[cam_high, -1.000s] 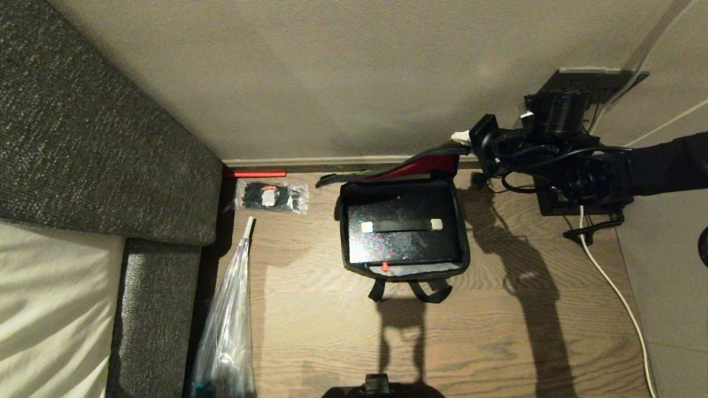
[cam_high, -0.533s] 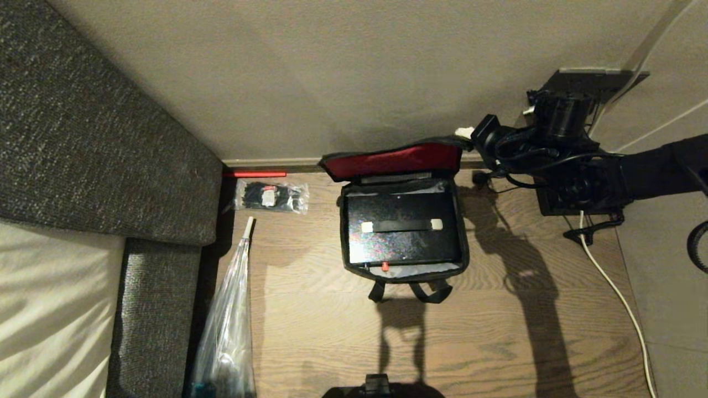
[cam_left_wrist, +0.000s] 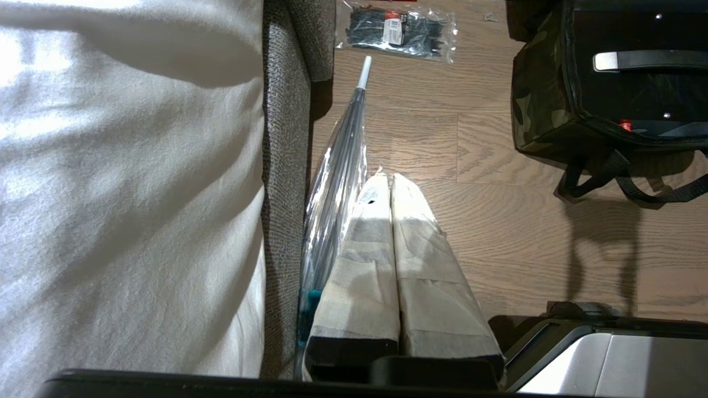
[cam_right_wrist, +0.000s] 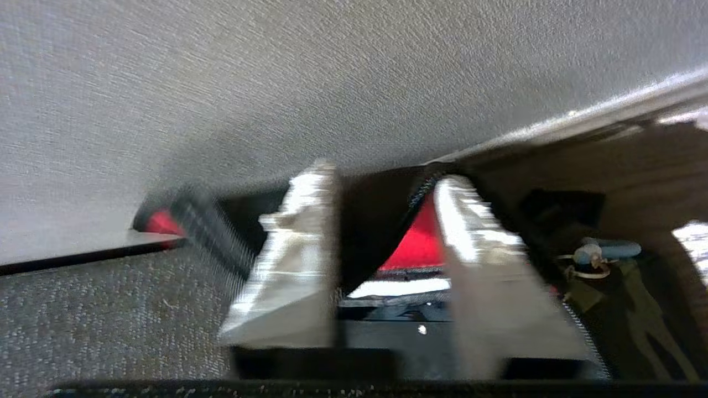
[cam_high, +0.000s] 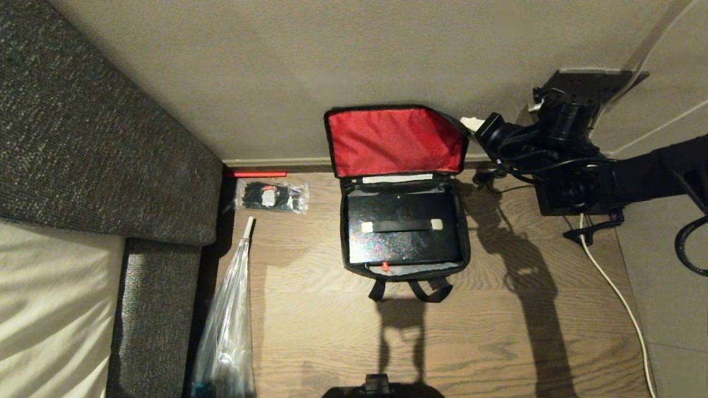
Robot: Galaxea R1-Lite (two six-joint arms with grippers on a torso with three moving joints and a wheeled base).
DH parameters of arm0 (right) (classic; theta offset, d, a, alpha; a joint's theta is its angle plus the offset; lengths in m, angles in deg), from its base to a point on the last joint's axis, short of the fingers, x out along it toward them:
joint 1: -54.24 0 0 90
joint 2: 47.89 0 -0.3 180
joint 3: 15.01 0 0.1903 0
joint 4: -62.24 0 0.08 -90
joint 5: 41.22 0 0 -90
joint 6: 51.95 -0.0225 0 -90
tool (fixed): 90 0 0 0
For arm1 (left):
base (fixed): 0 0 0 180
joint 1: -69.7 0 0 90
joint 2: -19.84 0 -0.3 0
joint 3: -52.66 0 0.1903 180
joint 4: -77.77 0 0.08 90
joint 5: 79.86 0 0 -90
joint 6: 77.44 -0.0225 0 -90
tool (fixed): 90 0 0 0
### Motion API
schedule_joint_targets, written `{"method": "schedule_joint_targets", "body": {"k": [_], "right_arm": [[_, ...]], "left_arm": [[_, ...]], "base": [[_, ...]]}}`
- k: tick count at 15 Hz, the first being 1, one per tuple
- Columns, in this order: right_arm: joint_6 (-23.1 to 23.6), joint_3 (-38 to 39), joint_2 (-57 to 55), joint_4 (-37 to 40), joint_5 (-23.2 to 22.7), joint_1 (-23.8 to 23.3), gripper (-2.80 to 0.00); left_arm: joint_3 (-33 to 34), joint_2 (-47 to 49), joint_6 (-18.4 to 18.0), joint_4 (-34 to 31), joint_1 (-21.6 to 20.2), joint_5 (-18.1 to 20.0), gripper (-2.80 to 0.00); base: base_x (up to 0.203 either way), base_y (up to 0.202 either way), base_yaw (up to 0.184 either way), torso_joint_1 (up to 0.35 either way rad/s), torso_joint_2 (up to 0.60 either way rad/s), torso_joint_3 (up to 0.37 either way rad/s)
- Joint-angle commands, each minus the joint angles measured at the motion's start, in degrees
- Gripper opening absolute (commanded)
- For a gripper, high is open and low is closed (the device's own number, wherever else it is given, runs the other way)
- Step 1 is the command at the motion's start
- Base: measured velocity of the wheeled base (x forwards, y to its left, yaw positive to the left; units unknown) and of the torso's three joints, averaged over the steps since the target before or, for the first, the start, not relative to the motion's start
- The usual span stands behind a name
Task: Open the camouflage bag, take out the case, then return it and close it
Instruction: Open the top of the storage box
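**Q:** Which step are you on?

**A:** Opening. The bag (cam_high: 406, 265) sits on the wood floor (cam_high: 525, 331), straps toward me, far side near the wall (cam_high: 332, 66). The case (cam_high: 402, 229) lies inside, handle up. Beyond it the lid (cam_high: 395, 141) stands up against the wall, red lining facing me. So I judge opening as good as done.

**Q:** And your grippers?

**A:** My right gripper (cam_right_wrist: 381, 260) is at the lid's far right corner, fingers (cam_right_wrist: 293, 265) apart, the lid's edge between them, gripping nothing that I can see. My left gripper (cam_left_wrist: 391, 185) hangs closed and empty beside the sofa (cam_left_wrist: 285, 166).

**Q:** Next?

**A:** Probably clear the lid, come down over the case, and straddle its handle.
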State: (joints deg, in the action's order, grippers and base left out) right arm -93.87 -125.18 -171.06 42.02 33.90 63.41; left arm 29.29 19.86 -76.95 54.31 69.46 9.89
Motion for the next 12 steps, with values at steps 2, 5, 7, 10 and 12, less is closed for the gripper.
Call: {"method": "schedule_joint_targets", "body": {"k": [2, 5, 7, 10, 12], "right_arm": [[-0.4, -0.6, -0.8, -1.4, -0.1, 0.0, 0.00], [-0.4, -0.7, 0.0, -2.5, -0.3, 0.0, 0.00], [-0.1, 0.2, 0.2, -4.3, -0.4, -0.5, 0.00], [0.8, 1.3, 1.2, -5.1, -0.6, -2.5, 0.00], [1.1, 3.8, 2.0, -4.8, -0.9, -3.1, 0.00]], "left_arm": [[0.1, -0.1, 0.0, 0.0, 0.0, 0.0, -2.80], [0.2, -0.1, 0.0, 0.0, 0.0, 0.0, -2.80], [0.1, -0.1, 0.0, 0.0, -0.1, 0.0, -2.80], [0.1, -0.1, 0.0, 0.0, 0.0, 0.0, -2.80], [0.1, -0.1, 0.0, 0.0, 0.0, 0.0, -2.80]], "base": [[0.000, 0.000, 0.000, 0.000, 0.00, 0.000], [0.000, 0.000, 0.000, 0.000, 0.00, 0.000], [0.000, 0.000, 0.000, 0.000, 0.00, 0.000], [0.000, 0.000, 0.000, 0.000, 0.00, 0.000], [0.000, 0.000, 0.000, 0.000, 0.00, 0.000]]}}
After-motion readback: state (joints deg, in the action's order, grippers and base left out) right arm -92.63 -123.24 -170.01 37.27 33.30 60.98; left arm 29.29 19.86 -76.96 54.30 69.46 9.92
